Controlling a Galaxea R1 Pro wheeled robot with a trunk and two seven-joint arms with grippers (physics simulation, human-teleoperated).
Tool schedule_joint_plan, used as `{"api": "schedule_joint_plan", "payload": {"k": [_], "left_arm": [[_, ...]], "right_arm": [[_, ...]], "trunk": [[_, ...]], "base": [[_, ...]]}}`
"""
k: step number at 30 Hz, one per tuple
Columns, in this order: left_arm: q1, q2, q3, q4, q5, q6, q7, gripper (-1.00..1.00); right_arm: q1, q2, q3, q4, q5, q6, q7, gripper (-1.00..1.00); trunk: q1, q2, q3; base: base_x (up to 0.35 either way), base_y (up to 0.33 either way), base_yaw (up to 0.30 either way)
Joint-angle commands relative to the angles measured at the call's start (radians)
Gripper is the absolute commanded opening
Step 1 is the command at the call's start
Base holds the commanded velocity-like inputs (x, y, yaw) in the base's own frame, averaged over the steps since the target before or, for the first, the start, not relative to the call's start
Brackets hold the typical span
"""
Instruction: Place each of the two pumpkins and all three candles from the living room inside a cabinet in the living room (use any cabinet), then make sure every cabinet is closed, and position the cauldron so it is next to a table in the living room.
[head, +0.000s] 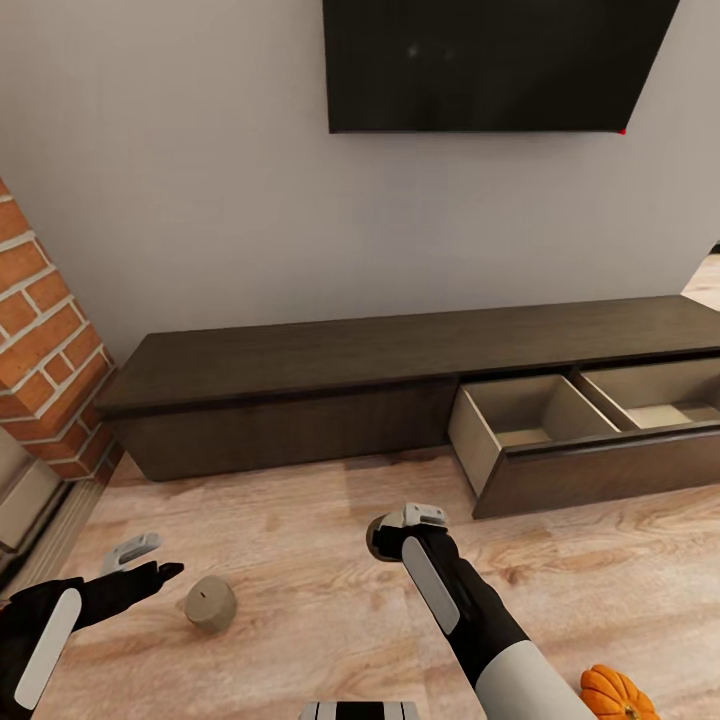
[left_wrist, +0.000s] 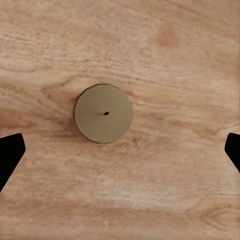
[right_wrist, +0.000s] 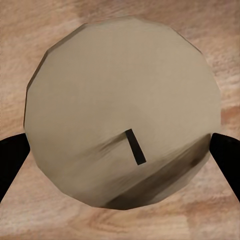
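Lower left, floor: a candle (head: 210, 603) is stood upright, just right of the left gripper (head: 150, 560).
Left gripper: spread wide, nothing held.
Right gripper (head: 400, 530): closed on a second candle (right_wrist: 125, 115).
Drawer (head: 530, 420): pulled open, upper right of the right gripper.

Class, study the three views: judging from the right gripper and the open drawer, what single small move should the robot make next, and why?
Probably carry the right gripper up and over toward the open drawer of the cabinet. The right wrist view shows a candle between its fingertips, apparently gripped, and the drawer's compartment looks empty. The other candle on the floor can wait.
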Motion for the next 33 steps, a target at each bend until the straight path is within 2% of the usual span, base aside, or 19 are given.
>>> {"api": "schedule_joint_plan", "payload": {"k": [1,5,7,9,12,15,17,21,29,33], "left_arm": [[0.0,0.0,0.0,-0.001,0.0,0.0,0.0,1.0],[0.0,-0.001,0.0,-0.007,0.0,0.0,0.002,1.0],[0.0,-0.001,0.0,-0.007,0.0,-0.001,0.003,1.0],[0.0,-0.002,-0.001,-0.007,0.0,-0.001,0.004,1.0],[0.0,-0.003,-0.001,-0.007,0.0,-0.002,0.004,1.0],[0.0,-0.011,-0.003,-0.007,0.0,-0.004,0.004,1.0],[0.0,-0.029,-0.003,-0.007,-0.002,-0.021,0.005,1.0],[0.0,-0.054,-0.009,-0.006,-0.007,-0.072,0.011,1.0],[0.0,-0.058,-0.004,-0.006,-0.009,-0.085,0.019,1.0],[0.0,-0.059,-0.004,-0.006,-0.01,-0.086,0.019,1.0]], "right_arm": [[0.0,0.0,0.0,0.0,0.0,0.0,0.0,-1.0],[0.0,0.0,0.003,-0.002,0.0,0.004,0.006,-1.0],[0.0,0.0,0.017,-0.003,0.0,0.005,0.007,-1.0],[0.0,0.0,0.073,-0.011,0.0,0.004,0.009,-1.0],[0.0,0.0,0.163,-0.076,-0.001,0.002,0.009,-1.0],[0.0,0.0,0.205,-0.135,-0.01,0.001,0.009,-1.0],[0.0,0.0,0.225,-0.17,-0.033,0.001,0.009,-1.0],[0.0,0.0,0.248,-0.195,-0.077,0.0,0.01,-1.0],[0.0,0.0,0.275,-0.208,-0.089,0.001,0.014,-1.0],[0.002,0.0,0.31,-0.328,-0.089,0.029,0.029,-1.0]], "trunk": [[0.0,0.0,0.0],[0.0,0.0,0.0],[0.001,0.0,-0.008],[0.002,-0.001,-0.015],[0.003,-0.002,-0.027],[0.004,-0.002,-0.039],[0.005,-0.003,-0.046],[0.007,-0.004,-0.062],[0.011,-0.006,-0.093],[0.013,-0.007,-0.108]], "base": [[0.0,0.0,0.0],[0.0,0.0,0.0],[0.0,0.0,0.0],[0.0,0.0,0.0],[0.0,0.0,0.0],[0.0,0.0,0.0],[0.0,0.0,0.0],[0.0,0.0,0.0],[0.0,0.0,0.0],[0.0,0.0,0.0]]}}
